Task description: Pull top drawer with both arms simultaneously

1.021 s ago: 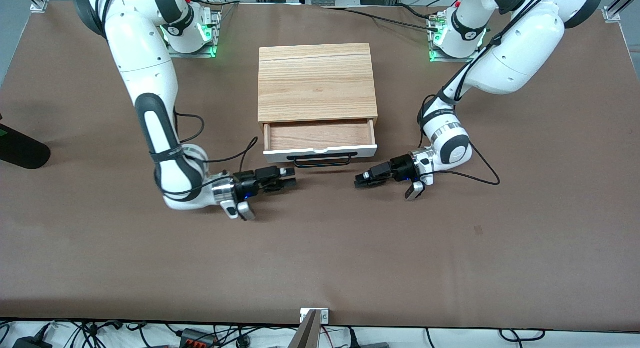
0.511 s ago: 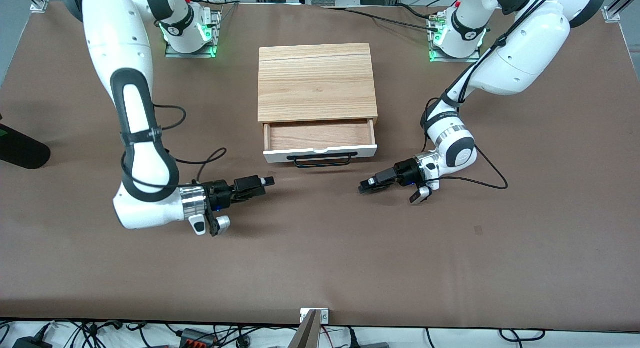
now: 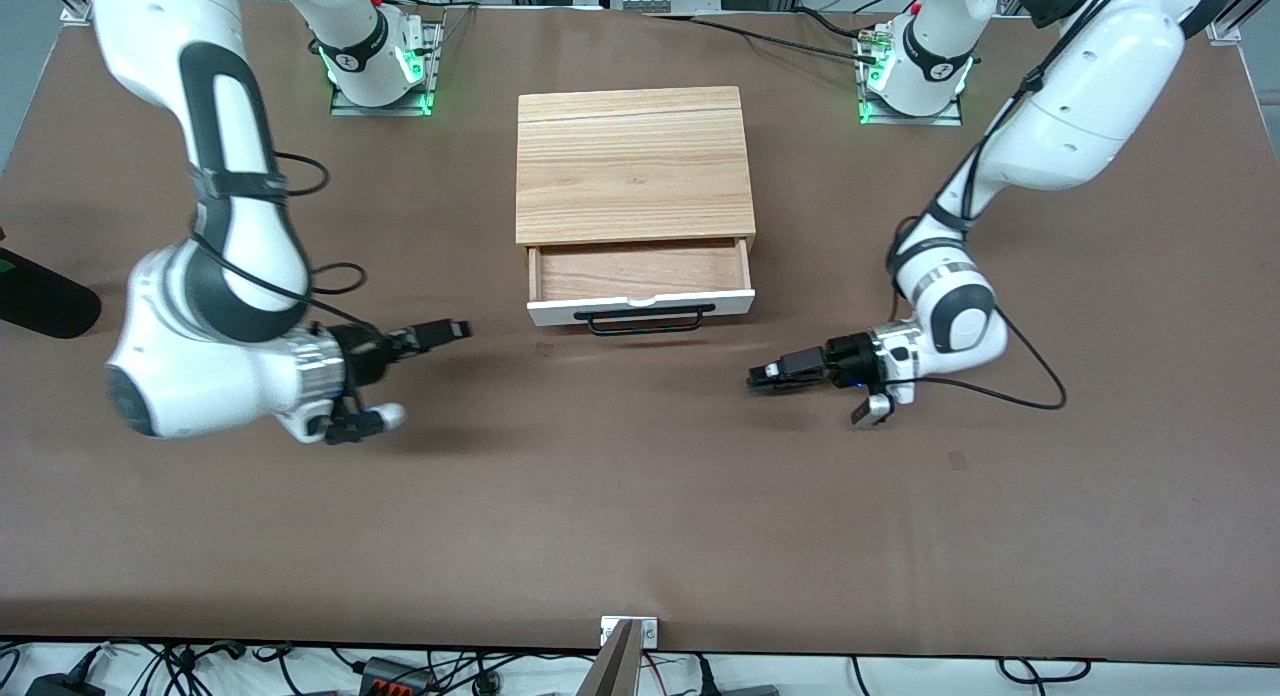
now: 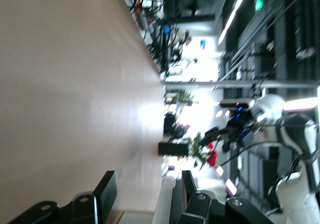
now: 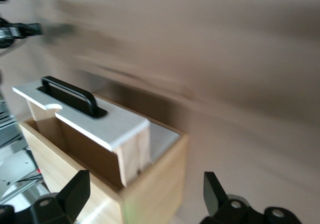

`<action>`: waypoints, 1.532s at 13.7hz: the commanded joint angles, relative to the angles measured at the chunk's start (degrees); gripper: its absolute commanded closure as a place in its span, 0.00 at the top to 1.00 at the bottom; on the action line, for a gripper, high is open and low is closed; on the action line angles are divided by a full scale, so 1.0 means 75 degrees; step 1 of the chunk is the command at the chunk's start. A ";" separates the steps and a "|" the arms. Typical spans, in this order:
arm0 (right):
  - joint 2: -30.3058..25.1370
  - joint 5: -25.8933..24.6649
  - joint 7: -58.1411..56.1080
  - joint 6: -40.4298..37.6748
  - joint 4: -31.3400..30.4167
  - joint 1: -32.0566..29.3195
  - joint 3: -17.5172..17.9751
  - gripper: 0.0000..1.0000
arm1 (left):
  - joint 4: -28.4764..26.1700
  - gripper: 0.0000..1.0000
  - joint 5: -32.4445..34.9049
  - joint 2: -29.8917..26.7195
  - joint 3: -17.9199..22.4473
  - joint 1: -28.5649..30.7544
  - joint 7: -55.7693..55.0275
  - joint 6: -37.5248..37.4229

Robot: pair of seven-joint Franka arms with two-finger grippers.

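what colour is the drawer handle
Black, a long bar handle on the white drawer front; clearest in the right wrist view.

Two white jointed arms, right arm (image 3: pixel 215 306) and left arm (image 3: pixel 1060 96), with black joint bands and silver wrist rings. Thin black cables looped alongside. Black two-finger grippers, right gripper (image 3: pixel 455 329), left gripper (image 3: pixel 762 377), small blue lights near the wrists. Bases lit green.

Even overhead light fills the front view, soft shadows lying under both arms; the left wrist view is blown out by bright glare, the right wrist view motion-smeared
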 commanded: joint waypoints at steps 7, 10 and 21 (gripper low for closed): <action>-0.0254 -0.0411 0.0873 -0.0662 0.1025 -0.0149 -0.1256 1.00 | 0.0480 0.82 0.3448 -0.1191 0.0483 0.0017 -0.2774 0.0081; -0.0580 -0.0538 0.0955 -0.0009 0.0979 -0.0524 -0.0732 1.00 | 0.0526 1.00 0.4934 -0.1647 0.0518 0.0006 -0.3700 0.0081; -0.2374 -0.5978 0.1705 0.0252 0.0335 -0.2600 0.2061 1.00 | 0.1955 1.00 0.9274 -0.1977 0.0459 -0.0018 -0.5575 -0.0983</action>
